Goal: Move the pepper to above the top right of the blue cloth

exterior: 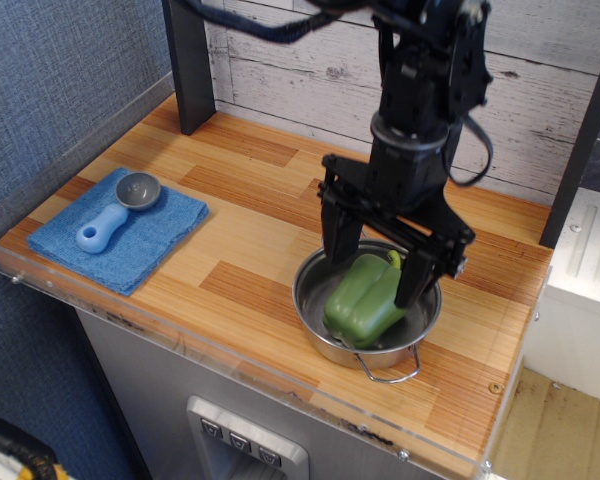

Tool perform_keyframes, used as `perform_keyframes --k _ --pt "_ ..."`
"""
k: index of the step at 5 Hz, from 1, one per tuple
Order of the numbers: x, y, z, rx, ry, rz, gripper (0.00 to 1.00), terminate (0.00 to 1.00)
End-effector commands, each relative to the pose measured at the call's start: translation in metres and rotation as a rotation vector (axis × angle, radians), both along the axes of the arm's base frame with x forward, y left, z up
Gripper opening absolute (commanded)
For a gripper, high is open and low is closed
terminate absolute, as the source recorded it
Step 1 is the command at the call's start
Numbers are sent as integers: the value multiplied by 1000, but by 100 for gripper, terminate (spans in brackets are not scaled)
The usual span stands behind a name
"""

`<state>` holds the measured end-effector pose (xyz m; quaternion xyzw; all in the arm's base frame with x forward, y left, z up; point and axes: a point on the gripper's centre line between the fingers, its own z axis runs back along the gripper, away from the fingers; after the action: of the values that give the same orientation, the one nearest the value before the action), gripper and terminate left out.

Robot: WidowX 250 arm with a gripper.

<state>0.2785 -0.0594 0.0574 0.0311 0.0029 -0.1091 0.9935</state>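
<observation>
The green pepper (365,302) lies inside a steel pot (315,300) at the front right of the wooden counter. My gripper (377,268) is open and has come down over the pot, one finger on each side of the pepper's far end, not closed on it. The blue cloth (130,240) lies flat at the front left of the counter, far from the gripper.
A grey scoop with a light-blue handle (115,210) lies on the cloth. A dark post (188,60) stands at the back left. A clear plastic rim (180,335) edges the counter's front and left. A white plank wall (540,110) is behind.
</observation>
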Motion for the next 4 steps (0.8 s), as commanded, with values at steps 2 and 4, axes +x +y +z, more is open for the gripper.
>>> perform_keyframes --k 2,4 --pt "2 1 -19 -6 -91 61 100 0" --pt "9 2 -34 -134 -143 -3 100 0"
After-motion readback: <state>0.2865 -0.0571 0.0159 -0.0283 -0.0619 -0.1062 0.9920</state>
